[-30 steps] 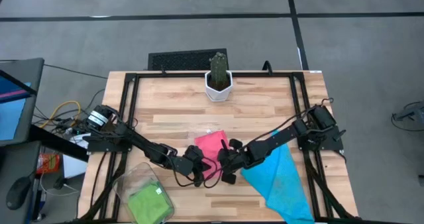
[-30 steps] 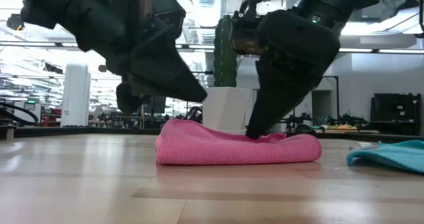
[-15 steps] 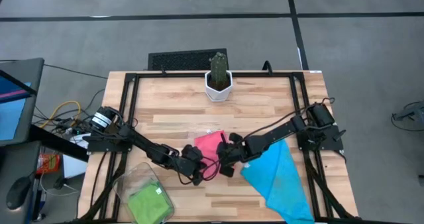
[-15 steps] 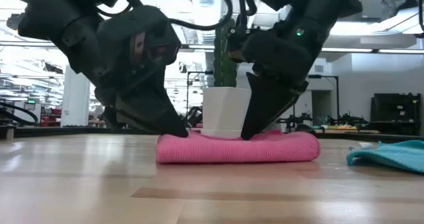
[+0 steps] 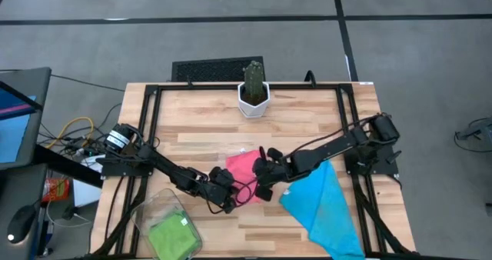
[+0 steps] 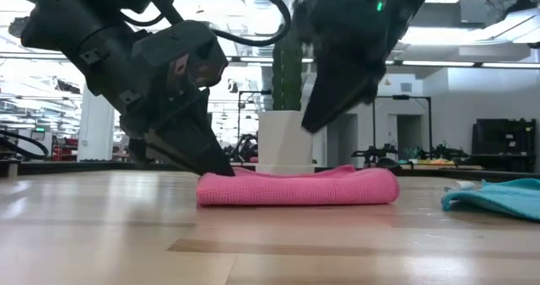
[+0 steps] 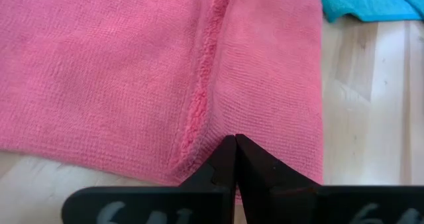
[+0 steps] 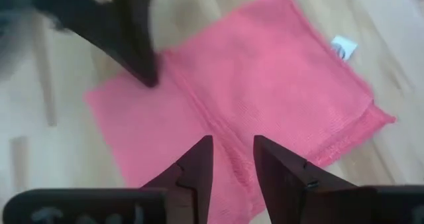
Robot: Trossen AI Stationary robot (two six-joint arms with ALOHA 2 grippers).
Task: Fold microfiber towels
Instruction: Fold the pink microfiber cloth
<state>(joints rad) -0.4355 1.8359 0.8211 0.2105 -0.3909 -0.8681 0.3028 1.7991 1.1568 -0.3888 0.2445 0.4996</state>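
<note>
The right end effector (image 6: 308, 120) has just lifted clear of the pink towel (image 6: 297, 186); a moment ago its tips were dug into the top of the fold, and now it hangs above the cloth with its fingers slightly spread and empty. The left end effector (image 6: 221, 169), fingers pressed together, still pins the towel's left edge to the bench (image 5: 307, 125). The towel lies folded and flat at centre frame, so this fold looks done. A blue towel (image 5: 327, 210) sprawls unfolded at lower right, a green one (image 5: 173, 233) sits in the clear bin (image 5: 146, 208) at lower left. A potted cactus (image 5: 253, 88) stands at the bench's far edge. Beyond is a bright open workshop.
</note>
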